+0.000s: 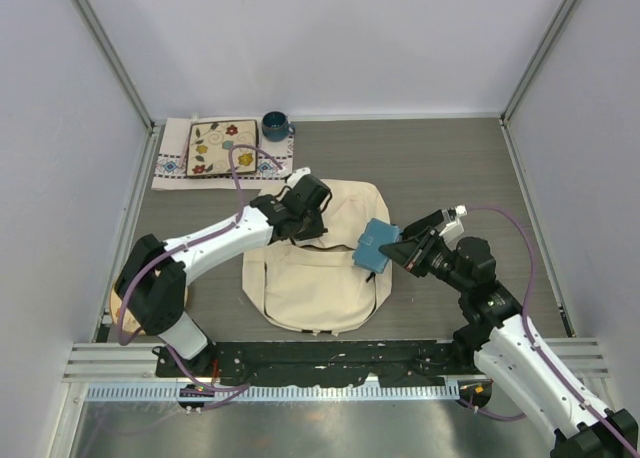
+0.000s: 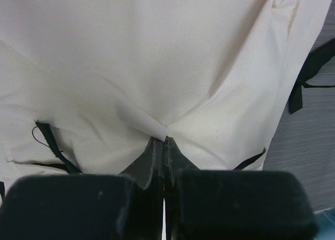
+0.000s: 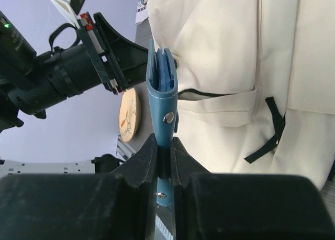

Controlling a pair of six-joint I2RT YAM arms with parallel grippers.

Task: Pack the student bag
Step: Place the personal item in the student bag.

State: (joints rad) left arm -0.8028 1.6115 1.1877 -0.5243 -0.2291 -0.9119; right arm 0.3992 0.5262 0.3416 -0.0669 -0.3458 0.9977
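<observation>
Top external: the student bag (image 1: 315, 278) lies flat mid-table, its long axis running 12 to 6 o'clock. Near its 11 o'clock corner sits the left gripper (image 1: 303, 221); at its 3 o'clock edge the right gripper (image 1: 398, 250) carries a blue snap-button case (image 1: 375, 243), so the bag lies toward 9 o'clock from the case, nearest the left arm

Left wrist: jaws pressed together, pinching a pucker of the bag's cream fabric

Right wrist: jaws narrow, clamped on the case's near end; the case stands edge-on, pointing to 12 o'clock, with the bag's front pocket (image 3: 220, 109) at 3 o'clock. No brand or writing is legible
</observation>
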